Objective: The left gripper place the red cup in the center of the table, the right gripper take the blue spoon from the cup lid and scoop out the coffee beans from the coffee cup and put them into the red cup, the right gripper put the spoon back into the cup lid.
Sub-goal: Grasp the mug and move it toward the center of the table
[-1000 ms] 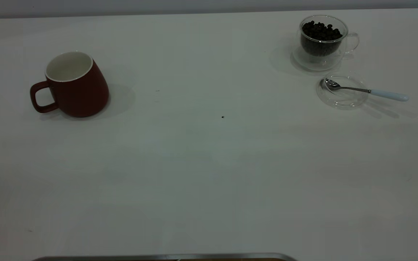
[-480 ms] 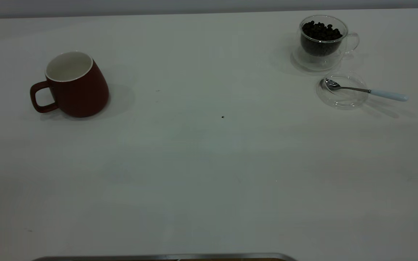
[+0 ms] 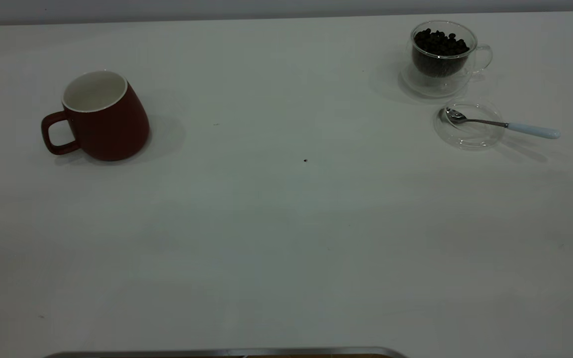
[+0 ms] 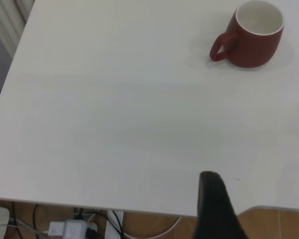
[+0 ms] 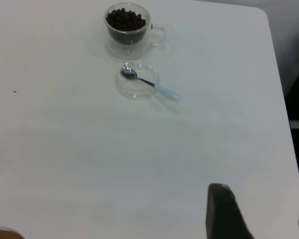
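The red cup (image 3: 105, 119) (image 4: 254, 37) stands upright at the table's (image 3: 286, 238) far left, handle pointing left, white inside showing. At the far right, the glass coffee cup (image 3: 443, 57) (image 5: 127, 27) holds coffee beans (image 3: 439, 42) (image 5: 124, 19). Just in front of it the blue spoon (image 3: 503, 124) (image 5: 149, 83) lies with its bowl in the clear cup lid (image 3: 465, 141) (image 5: 134, 89), handle sticking out to the right. Neither arm shows in the exterior view. My left gripper (image 4: 261, 199) hangs open near the table's edge, far from the red cup. My right gripper (image 5: 261, 199) is open and empty, far from the spoon.
A tiny dark speck (image 3: 305, 160) (image 5: 14, 91) marks the table's middle. A metal edge (image 3: 227, 353) runs along the bottom of the exterior view. Cables and a power strip (image 4: 72, 230) lie on the floor beyond the table's edge.
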You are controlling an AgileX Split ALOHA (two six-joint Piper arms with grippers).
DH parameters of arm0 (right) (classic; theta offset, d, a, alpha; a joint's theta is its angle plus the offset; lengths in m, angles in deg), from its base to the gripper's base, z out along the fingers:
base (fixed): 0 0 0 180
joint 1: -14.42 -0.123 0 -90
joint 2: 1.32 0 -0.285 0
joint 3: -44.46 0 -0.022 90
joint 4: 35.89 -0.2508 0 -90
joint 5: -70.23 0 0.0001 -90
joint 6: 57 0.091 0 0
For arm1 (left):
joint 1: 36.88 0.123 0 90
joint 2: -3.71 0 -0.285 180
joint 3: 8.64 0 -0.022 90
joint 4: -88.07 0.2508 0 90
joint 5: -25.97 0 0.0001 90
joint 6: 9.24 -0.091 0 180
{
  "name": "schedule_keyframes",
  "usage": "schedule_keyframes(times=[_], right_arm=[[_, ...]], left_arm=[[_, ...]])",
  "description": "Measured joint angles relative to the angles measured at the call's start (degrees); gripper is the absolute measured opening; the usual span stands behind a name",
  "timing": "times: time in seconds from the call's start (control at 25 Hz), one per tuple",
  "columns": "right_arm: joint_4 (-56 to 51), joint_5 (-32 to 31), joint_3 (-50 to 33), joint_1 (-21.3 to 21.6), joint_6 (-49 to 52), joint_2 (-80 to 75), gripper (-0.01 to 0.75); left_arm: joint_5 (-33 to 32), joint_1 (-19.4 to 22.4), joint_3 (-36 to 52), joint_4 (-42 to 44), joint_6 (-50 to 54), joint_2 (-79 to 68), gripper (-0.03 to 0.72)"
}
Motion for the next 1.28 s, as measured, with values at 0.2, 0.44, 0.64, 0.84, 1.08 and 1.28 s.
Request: schedule_keyframes(times=[0.2, 0.44, 0.64, 0.84, 1.08, 1.28], right_arm=[[0.00, 0.00, 0.00, 0.00, 0.00, 0.00, 0.402], [0.00, 0.00, 0.00, 0.00, 0.00, 0.00, 0.402], [0.00, 0.00, 0.00, 0.00, 0.00, 0.00, 0.402], [0.00, 0.00, 0.00, 0.00, 0.00, 0.00, 0.402], [0.00, 0.00, 0.00, 0.00, 0.00, 0.00, 0.402], [0.00, 0.00, 0.00, 0.00, 0.00, 0.00, 0.402]], left_arm=[[0.00, 0.00, 0.00, 0.00, 0.00, 0.00, 0.516], [2.05, 0.00, -1.62, 2.58, -2.17, -2.67, 0.516], [6.26, 0.00, -9.22, 9.14, -2.55, -20.55, 0.516], [14.36, 0.00, -16.09, 9.73, -7.78, -45.42, 0.516], [18.06, 0.00, -24.75, 11.04, -12.62, -74.17, 0.541], [15.27, -0.14, -35.45, 11.50, -13.12, -97.53, 0.607]])
